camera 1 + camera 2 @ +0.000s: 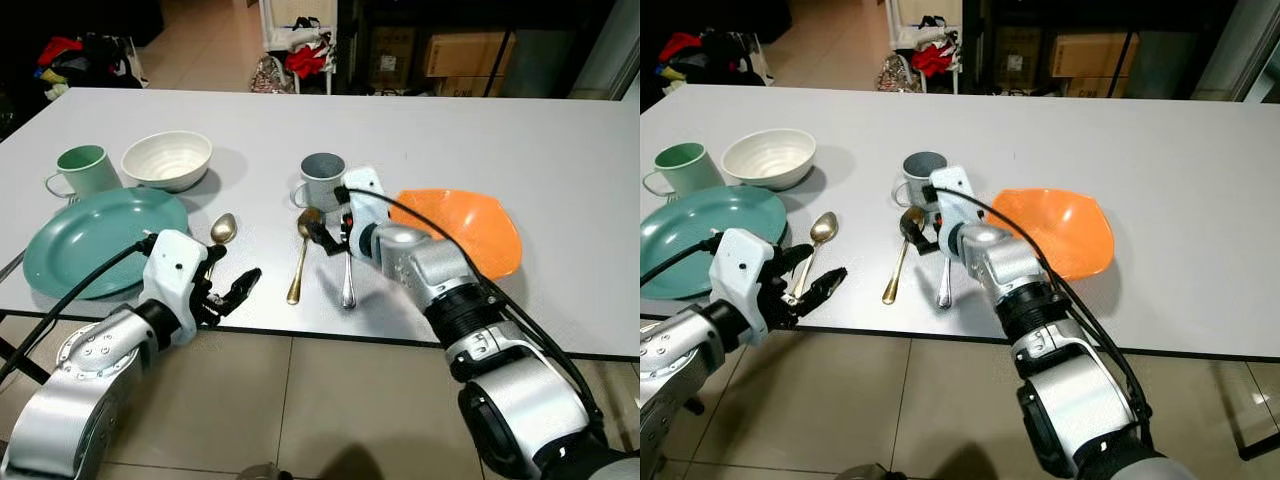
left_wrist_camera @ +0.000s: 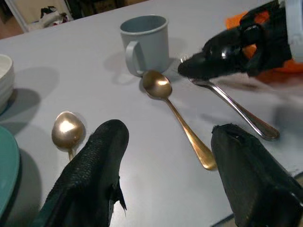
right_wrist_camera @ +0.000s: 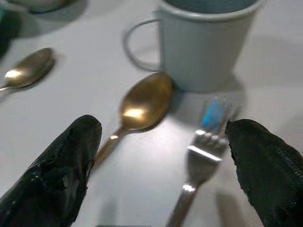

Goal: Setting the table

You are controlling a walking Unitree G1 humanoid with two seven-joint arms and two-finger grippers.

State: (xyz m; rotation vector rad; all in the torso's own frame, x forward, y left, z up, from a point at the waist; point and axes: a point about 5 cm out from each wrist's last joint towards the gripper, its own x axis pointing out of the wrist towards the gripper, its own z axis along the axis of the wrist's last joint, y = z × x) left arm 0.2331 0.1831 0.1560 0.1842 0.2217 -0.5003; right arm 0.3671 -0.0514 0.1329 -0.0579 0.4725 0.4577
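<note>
R gripper (image 3: 163, 156) hovered low over fork (image 1: 347, 275) and gold spoon (image 1: 299, 258) by mug (image 1: 323, 180), fingers spread, empty. L gripper (image 1: 232, 288) spread too. Best to centre on one handle before closing.

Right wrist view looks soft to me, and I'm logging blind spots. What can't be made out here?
- Fork tines: blurred in the right wrist view.
- Fork's upper part: hidden behind the right gripper in the eye views.
- Teal plate: cut by the right eye view's edge.
</note>
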